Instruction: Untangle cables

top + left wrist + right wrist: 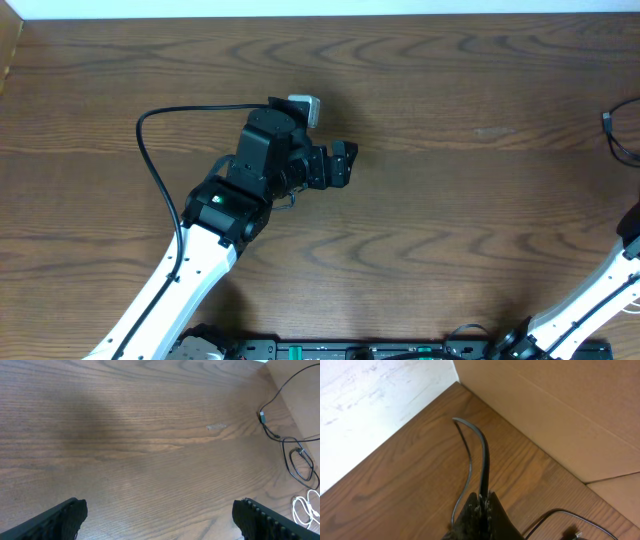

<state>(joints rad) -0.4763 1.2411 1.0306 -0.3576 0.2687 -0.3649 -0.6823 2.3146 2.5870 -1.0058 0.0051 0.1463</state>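
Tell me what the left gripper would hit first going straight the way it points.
Probably the bare table: only wood shows between the fingers of the open left gripper. The black cables and the white cable lie off to the right of that line. Its tilt is hard to judge.

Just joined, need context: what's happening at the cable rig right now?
Right gripper is shut on a black cable near the cardboard box at the table edge. Left gripper hangs open over bare wood, holding nothing. More black cables and a white cable lie at the table's right side.
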